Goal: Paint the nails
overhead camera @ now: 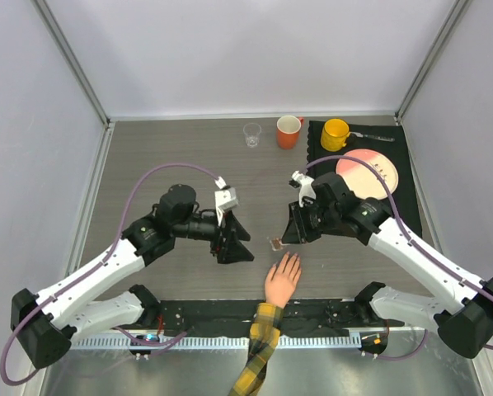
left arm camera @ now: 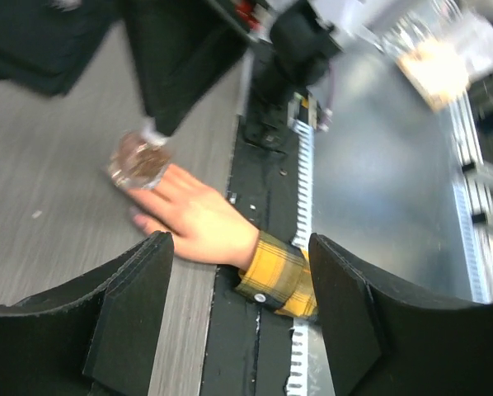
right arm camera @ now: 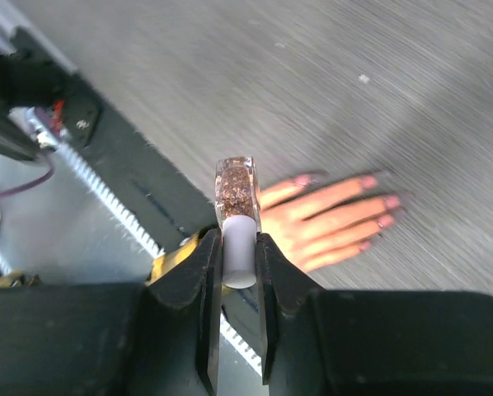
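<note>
The peach fake hand (overhead camera: pixel 282 279) lies palm down near the table's front edge, its yellow-and-black plaid sleeve (overhead camera: pixel 261 346) trailing over the edge. Its nails (right arm camera: pixel 368 181) show as small pinkish tips. My right gripper (overhead camera: pixel 294 233) is shut on the white cap (right arm camera: pixel 239 252) of a glittery brown nail polish bottle (right arm camera: pixel 237 194), which hangs just beyond the fingertips (overhead camera: pixel 275 242). My left gripper (overhead camera: pixel 237 243) hovers to the left of the hand, open, with nothing between its fingers. In the left wrist view the hand (left arm camera: pixel 199 219), bottle (left arm camera: pixel 138 161) and sleeve (left arm camera: pixel 284 276) lie beyond the jaws.
At the back stand a clear glass (overhead camera: pixel 252 134), an orange mug (overhead camera: pixel 288 132) and a yellow mug (overhead camera: pixel 335 134). A pink plate (overhead camera: pixel 368 175) lies on a black mat (overhead camera: pixel 399 144) at the back right. A black rail (overhead camera: pixel 213 313) runs along the near edge.
</note>
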